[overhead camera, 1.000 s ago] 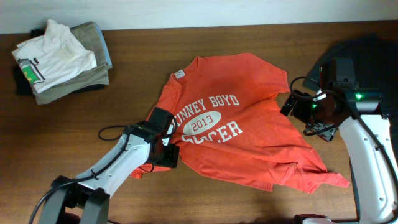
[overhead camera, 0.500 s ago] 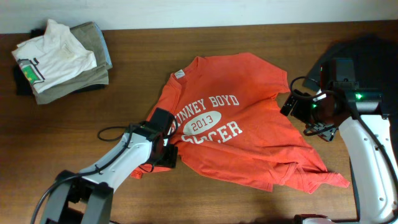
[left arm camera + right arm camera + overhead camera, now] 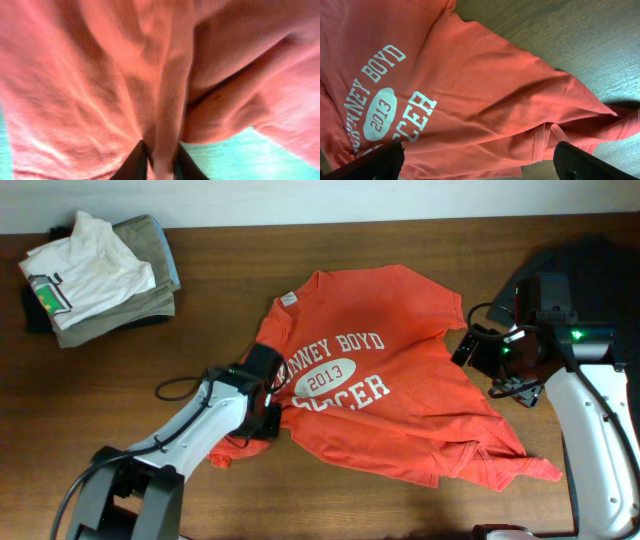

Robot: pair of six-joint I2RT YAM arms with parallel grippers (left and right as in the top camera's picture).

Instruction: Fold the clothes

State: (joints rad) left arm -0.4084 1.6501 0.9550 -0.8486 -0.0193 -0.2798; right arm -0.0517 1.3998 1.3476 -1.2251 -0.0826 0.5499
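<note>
The clothes, an orange-red T-shirt (image 3: 400, 380) with white "2013 SOCCER" lettering facing up, lie spread across the middle of the wooden table (image 3: 90, 410). At the shirt's left sleeve, my left gripper (image 3: 267, 412) is shut on a raised fold of the fabric. In the left wrist view the shirt (image 3: 100, 75) fills the frame and the dark fingertips (image 3: 134, 164) pinch that fold, with the left gripper (image 3: 159, 161) centred on it. My right gripper (image 3: 468, 346) hovers open over the shirt's right edge. In the right wrist view the right gripper (image 3: 480, 165) stands wide above the shirt (image 3: 470, 75), holding nothing.
A white shirt with a green mark (image 3: 85, 265) lies on a folded khaki-grey garment (image 3: 150, 300) at the back left corner. A dark cloth (image 3: 590, 265) sits at the back right behind the right arm. A black cable (image 3: 175, 392) loops beside the left arm.
My left gripper has closed on the sleeve fabric and shifted slightly up and left, bunching a bit of cloth beneath it. The right arm has not moved.
</note>
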